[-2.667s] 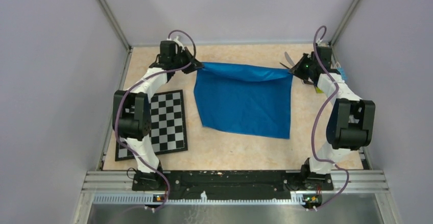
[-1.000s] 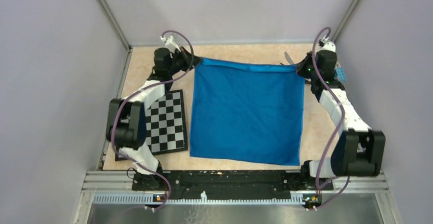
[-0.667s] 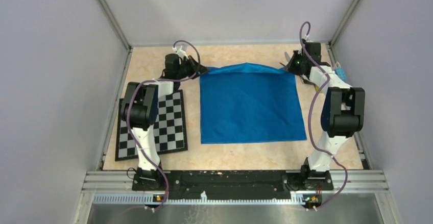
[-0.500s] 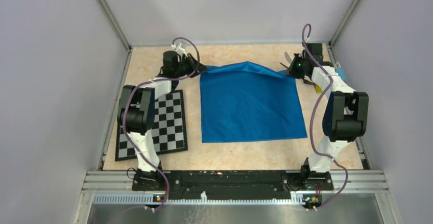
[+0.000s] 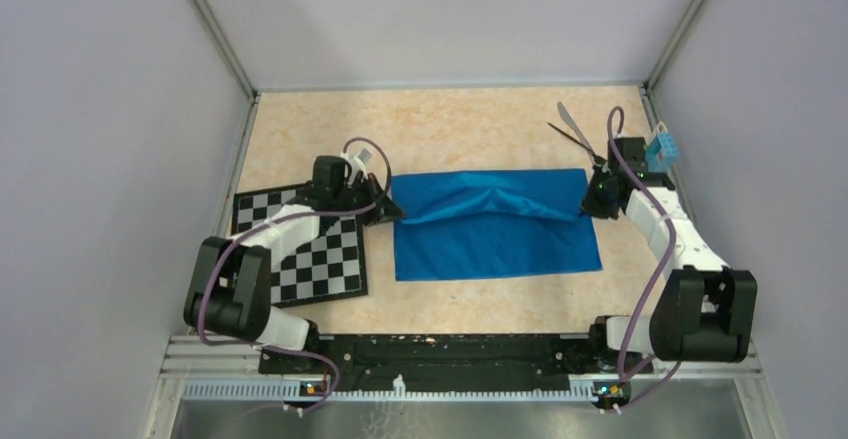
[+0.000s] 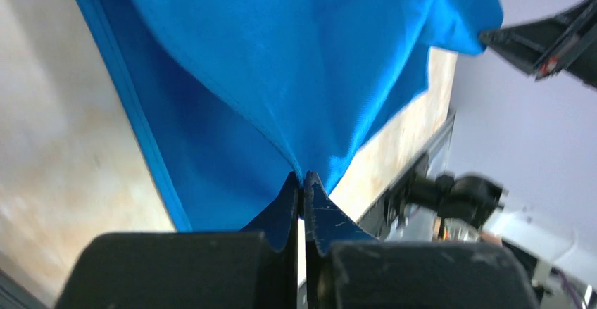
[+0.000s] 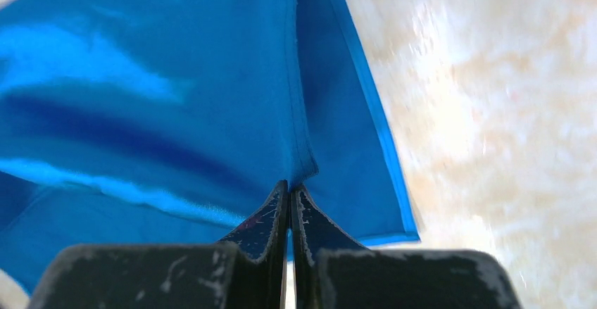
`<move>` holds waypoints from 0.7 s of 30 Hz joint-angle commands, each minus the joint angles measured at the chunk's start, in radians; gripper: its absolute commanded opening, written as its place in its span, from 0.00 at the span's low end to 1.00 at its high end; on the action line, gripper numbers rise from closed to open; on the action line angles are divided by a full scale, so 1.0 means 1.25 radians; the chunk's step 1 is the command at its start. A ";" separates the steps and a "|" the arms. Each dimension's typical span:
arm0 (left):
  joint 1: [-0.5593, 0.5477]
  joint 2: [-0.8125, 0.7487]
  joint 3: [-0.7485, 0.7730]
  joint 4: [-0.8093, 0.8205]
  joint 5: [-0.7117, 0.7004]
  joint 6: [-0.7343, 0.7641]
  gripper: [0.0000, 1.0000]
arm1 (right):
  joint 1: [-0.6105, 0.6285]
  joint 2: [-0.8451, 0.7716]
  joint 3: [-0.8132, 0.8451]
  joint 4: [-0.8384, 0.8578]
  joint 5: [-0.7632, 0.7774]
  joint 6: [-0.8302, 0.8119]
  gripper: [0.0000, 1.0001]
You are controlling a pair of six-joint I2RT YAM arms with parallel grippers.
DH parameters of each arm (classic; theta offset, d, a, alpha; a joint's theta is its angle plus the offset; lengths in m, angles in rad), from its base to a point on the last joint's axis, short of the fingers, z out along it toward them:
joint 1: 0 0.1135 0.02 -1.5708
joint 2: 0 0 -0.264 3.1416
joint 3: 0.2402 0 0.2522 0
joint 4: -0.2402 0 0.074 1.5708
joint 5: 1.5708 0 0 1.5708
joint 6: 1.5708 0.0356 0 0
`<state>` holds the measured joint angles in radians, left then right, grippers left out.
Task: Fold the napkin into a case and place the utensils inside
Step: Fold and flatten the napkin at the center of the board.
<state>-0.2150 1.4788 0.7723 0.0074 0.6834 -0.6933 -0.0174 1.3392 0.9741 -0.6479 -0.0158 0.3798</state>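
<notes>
**Asker:** What has your left pincer got?

**Me:** My left pincer is pressed fully shut, and one corner of the shiny bright-blue, satin-like rectangular napkin is nipped between its tips. In my left wrist view the cloth fans out from my black fingertips in taut creases.

**Asker:** And the right one?

**Me:** My right pincer is the same: clamped shut on the opposite corner, with the hem running straight into the pinch. The napkin stretches between my two pincers.

**Asker:** How does the cloth lie?

**Me:** It is doubled over. The lower layer lies flat on the pale, marbled beige table. The upper layer hangs from the two held corners and is rumpled midway between my pincers. The lower layer's edge shows on the side of my pincers nearer my bases.

**Asker:** Where are the utensils?

**Me:** They are beyond my right pincer, farther from my bases, and off the cloth. The silver-grey flat-bladed knife and the thin black utensil lie close together in a narrow V. I cannot tell whether they touch.

**Asker:** Anything else nearby?

**Me:** The black-and-white checkered board lies on the outer side of my left pincer, under that arm. A small light-blue toy block sits on the outer side of my right pincer.
</notes>
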 commanded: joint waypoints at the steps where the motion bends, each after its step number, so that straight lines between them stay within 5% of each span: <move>1: -0.036 -0.120 -0.094 -0.084 0.021 0.051 0.00 | -0.002 -0.098 -0.111 -0.014 0.072 0.045 0.00; 6: -0.044 -0.214 -0.189 -0.097 -0.007 0.039 0.00 | 0.004 -0.122 -0.100 -0.084 0.225 0.148 0.00; 21: -0.117 -0.174 -0.233 -0.093 -0.086 0.018 0.00 | -0.008 -0.085 -0.226 0.004 0.221 0.271 0.00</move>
<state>-0.3576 1.2293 0.4892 -0.1345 0.6228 -0.6746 -0.0227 1.2003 0.7048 -0.7212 0.2359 0.6991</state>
